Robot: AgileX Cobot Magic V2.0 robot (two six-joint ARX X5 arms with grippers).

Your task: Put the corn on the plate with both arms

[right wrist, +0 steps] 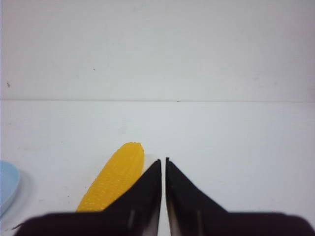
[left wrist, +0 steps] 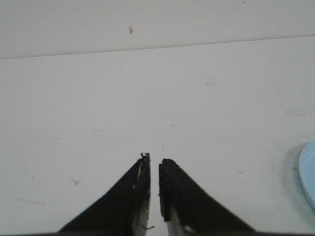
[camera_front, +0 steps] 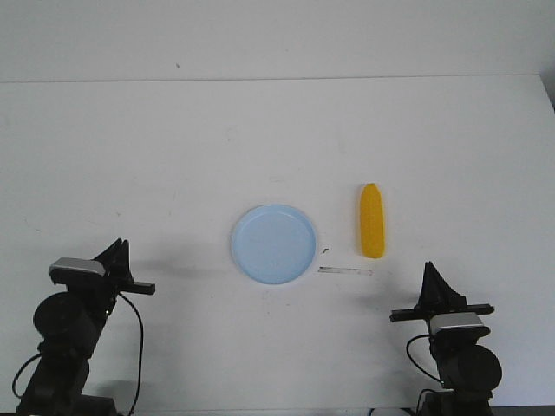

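Both arms sit at the near edge of the white worktop, left arm at the near left and right arm at the near right, each carrying a grey-white camera box on its wrist. Left hand: fingers almost together, only a thin slit between the tips, holding nothing. Right hand: likewise nearly closed on a thin slit and holding nothing.

Corn: a yellow-orange cob lying flat on the worktop right of centre, its long axis running near to far, with the tapered end pointing far. It rests just right of the plate, apart from it and not touching. In the right wrist view the corn lies close beside the right hand's fingers, which partly cover its near end.

Plate: round, light blue, shallow, lying flat near the middle of the worktop, between the two arms and farther out than both. A sliver of its rim shows in the left wrist view.

Short dark mark: on the worktop just near of the corn.
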